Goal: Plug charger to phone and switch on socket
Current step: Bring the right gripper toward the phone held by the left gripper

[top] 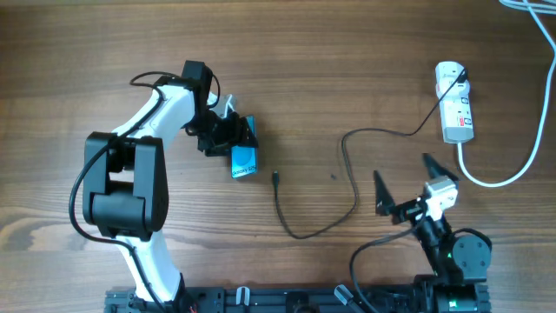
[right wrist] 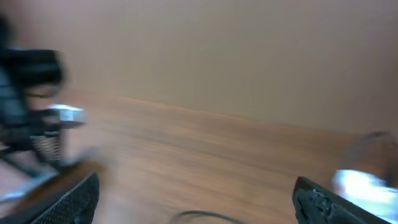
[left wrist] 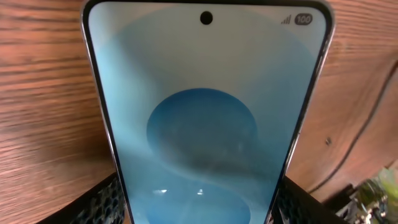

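Note:
The phone (top: pixel 244 157), with a teal and light-blue screen, is held by my left gripper (top: pixel 228 133) left of the table's middle. In the left wrist view the phone (left wrist: pixel 205 118) fills the frame between both fingers (left wrist: pixel 199 208), which press its sides. The charger (top: pixel 347 187), a thin black cable, runs from the socket (top: pixel 455 102) at the right across the table; its connector tip (top: pixel 275 179) lies just right of the phone. My right gripper (top: pixel 404 187) is open and empty at the front right, above the wood; the blurred right wrist view shows its spread fingers (right wrist: pixel 196 202) and a bit of cable (right wrist: pixel 202 216).
A thicker white cord (top: pixel 512 174) loops from the socket toward the right edge and back corner. The left arm (top: pixel 130 174) reaches over the left part of the table. The robot base rail (top: pixel 287 300) runs along the front edge.

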`<state>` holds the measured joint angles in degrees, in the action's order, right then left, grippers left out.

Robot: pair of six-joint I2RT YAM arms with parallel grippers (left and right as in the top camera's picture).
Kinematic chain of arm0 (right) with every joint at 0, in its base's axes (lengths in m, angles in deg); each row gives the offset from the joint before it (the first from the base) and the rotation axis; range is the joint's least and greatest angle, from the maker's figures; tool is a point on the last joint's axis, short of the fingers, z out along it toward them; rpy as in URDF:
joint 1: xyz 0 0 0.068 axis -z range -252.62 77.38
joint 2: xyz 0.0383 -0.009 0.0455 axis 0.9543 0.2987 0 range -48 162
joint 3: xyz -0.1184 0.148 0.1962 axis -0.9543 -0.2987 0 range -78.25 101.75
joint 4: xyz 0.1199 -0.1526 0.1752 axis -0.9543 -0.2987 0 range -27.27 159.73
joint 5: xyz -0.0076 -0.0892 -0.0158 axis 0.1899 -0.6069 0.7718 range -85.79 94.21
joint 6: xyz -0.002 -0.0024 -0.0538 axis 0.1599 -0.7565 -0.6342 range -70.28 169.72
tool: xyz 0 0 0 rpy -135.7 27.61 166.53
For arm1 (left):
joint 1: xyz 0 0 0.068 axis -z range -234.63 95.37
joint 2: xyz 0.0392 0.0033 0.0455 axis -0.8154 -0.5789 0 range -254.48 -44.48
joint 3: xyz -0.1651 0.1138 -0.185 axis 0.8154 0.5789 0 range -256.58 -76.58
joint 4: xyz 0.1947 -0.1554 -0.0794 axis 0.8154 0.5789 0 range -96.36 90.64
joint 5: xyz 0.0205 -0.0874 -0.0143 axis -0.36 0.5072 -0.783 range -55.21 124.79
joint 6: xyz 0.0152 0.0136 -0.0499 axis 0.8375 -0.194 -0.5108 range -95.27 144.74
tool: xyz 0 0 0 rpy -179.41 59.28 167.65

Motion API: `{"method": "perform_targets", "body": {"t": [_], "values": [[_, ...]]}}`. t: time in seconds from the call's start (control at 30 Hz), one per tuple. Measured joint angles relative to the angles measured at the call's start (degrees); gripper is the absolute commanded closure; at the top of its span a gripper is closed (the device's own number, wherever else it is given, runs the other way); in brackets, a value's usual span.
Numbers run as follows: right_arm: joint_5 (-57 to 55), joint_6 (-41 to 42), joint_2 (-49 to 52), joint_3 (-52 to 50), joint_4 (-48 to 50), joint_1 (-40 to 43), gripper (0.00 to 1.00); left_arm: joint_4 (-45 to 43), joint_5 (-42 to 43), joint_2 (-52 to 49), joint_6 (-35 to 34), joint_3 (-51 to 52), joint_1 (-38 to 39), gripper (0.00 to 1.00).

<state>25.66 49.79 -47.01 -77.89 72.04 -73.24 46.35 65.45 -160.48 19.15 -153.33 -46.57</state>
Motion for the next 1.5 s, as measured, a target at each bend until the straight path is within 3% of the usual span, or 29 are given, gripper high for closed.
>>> {"method": "perform_targets", "body": {"t": [0.23,0.33,0.53,0.67,0.83,0.93,1.07,1.3,1.37,1.5], "values": [[9.8,11.2,2.3,3.5,-1.5,0.0,0.0,0.0,1.9,0.0,1.5,0.0,-0.2,0.39],[11.1,13.5,10.6,14.6,-7.4,0.0,0.0,0.0,2.1,0.0,1.5,0.0,-0.2,0.39],[19.2,14.9,37.9,42.2,-28.3,0.0,0.0,0.0,2.3,0.0,1.7,0.1,-0.2,0.39],[36.3,18.6,53.4,47.9,-17.9,0.0,0.0,0.0,2.3,0.0,1.9,0.1,-0.2,0.39],[44.3,25.1,71.4,48.1,-16.8,-6.1,0.1,0.0,2.3,0.0,1.9,0.1,-0.2,0.38],[40.4,26.8,80.4,48.1,-15.4,-13.4,0.11,0.0,2.3,0.0,1.9,0.1,-0.2,0.38],[30.9,31.2,92.4,48.0,-5.1,-23.8,0.11,0.0,2.3,0.0,1.9,0.1,-0.2,0.38],[22.6,40.5,107.7,48.1,12.7,-33.5,0.11,0.0,2.3,0.0,1.9,0.1,-0.2,0.37],[22.1,42.6,111.4,48.3,19.0,-35.6,0.18,0.0,2.3,0.0,1.9,0.1,-0.2,0.37],[21.1,43.6,112.1,48.2,22.5,-35.7,0.37,0.0,2.3,0.0,1.9,0.1,-0.2,0.37]]}}
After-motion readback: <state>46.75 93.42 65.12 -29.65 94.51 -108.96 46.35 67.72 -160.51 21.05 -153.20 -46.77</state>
